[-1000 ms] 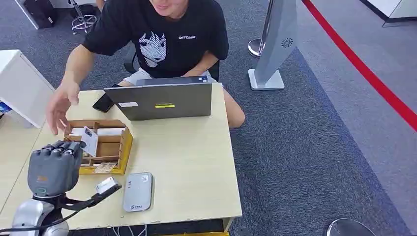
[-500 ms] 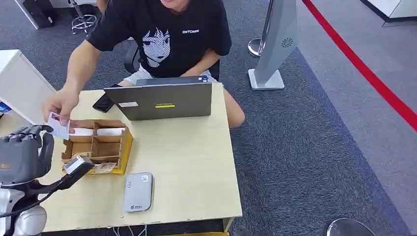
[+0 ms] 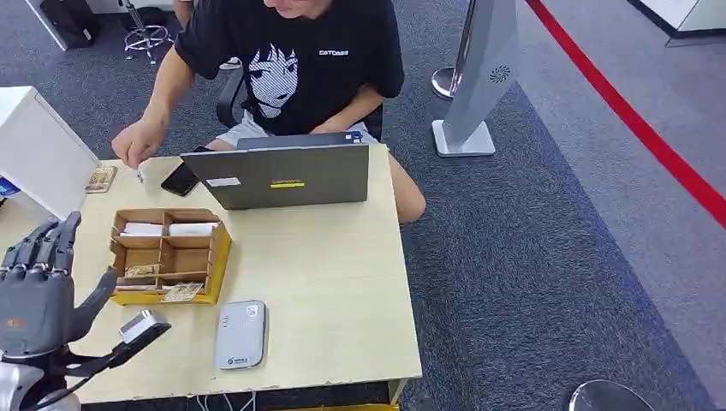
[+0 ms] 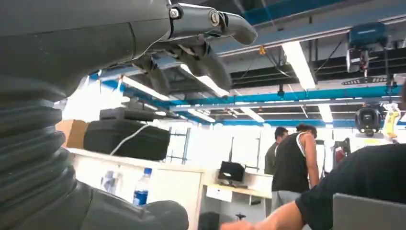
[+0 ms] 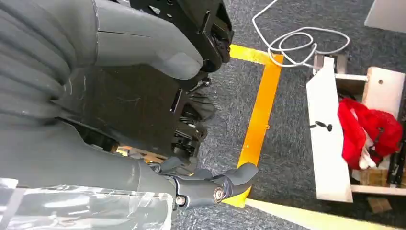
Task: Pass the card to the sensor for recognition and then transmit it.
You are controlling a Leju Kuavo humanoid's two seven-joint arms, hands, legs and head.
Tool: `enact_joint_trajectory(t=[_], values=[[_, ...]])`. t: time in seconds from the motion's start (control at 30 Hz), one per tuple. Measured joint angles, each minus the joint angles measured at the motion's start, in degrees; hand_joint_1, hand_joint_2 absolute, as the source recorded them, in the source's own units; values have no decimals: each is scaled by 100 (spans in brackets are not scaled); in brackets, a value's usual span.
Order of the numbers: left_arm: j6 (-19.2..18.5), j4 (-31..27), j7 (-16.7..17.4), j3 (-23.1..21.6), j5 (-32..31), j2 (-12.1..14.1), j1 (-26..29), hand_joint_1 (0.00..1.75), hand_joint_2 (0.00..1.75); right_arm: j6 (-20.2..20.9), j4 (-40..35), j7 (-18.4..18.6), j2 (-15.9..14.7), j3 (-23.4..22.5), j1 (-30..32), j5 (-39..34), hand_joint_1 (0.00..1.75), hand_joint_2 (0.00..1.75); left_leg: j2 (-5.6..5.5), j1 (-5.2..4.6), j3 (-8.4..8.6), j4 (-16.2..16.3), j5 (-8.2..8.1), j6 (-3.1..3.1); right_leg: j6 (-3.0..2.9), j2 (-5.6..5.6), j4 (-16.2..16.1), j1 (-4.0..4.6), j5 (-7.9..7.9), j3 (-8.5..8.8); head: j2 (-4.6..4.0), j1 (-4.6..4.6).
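Grey carpet surrounds the table (image 3: 342, 282); the left hand (image 3: 38, 287) is open and empty, near the wooden box (image 3: 167, 254). The person's hand (image 3: 137, 141) holds the card (image 3: 139, 175), so a careless swing could knock the box. The right hand (image 5: 143, 158) holds nothing.

The person's black T-shirt (image 3: 295, 60) bears small white lettering, too blurred to read.

You're looking at a light wooden table (image 3: 334, 282). At its twelve o'clock edge sits a grey laptop (image 3: 287, 174), a black phone (image 3: 180, 180) beside it at nine. The wooden organizer (image 3: 169, 254) lies left, the grey sensor (image 3: 240, 334) near six o'clock.
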Motion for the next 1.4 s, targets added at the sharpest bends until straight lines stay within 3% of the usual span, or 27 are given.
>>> enact_joint_trajectory(t=[0.23, 0.4, 0.57, 0.77, 0.97, 1.4], values=[[37, -314, 112, -151, -728, -90, 594, 0, 175, -74, 0, -48, -2, -39, 9, -74, 0, 175, 0, 1, 0, 0, 0, 0, 0, -2, 0, 0, 0, -1, 0, 0], [41, -251, 508, -518, -1370, -98, 813, 0, 175, -101, 0, -41, -7, -77, 15, -96, 0, 175, -1, 0, 1, 0, 1, 0, 0, -3, 0, 0, 0, 0, 0, -2], [286, 617, 1031, -739, -1637, -166, 668, 0, 175, -151, 0, 26, -7, -81, 13, -9, 0, 175, -2, 0, 1, 0, 1, 0, 0, -4, 0, 0, 0, 1, -2, 0], [702, 1826, 1145, -704, -1718, -265, 183, 0, 175, -136, 0, 120, -7, -76, 1, 120, 0, 175, -3, 1, 1, 0, 3, 1, 0, -4, 1, 1, 2, 2, -2, 0], [1119, 2620, 1145, -569, -2052, -363, -214, 0, 175, -63, 0, 162, -7, -53, -9, 175, 0, 175, -3, 0, -1, 0, 2, 1, 0, -4, 1, 0, 2, 2, 0, -2], [1158, 3213, 1128, -546, -2218, -695, -737, 0, 175, 59, 0, 203, -7, 15, -29, 225, 0, 175, -3, 0, 0, 0, 3, 1, 0, -4, 1, 0, 3, 2, 0, 0]])
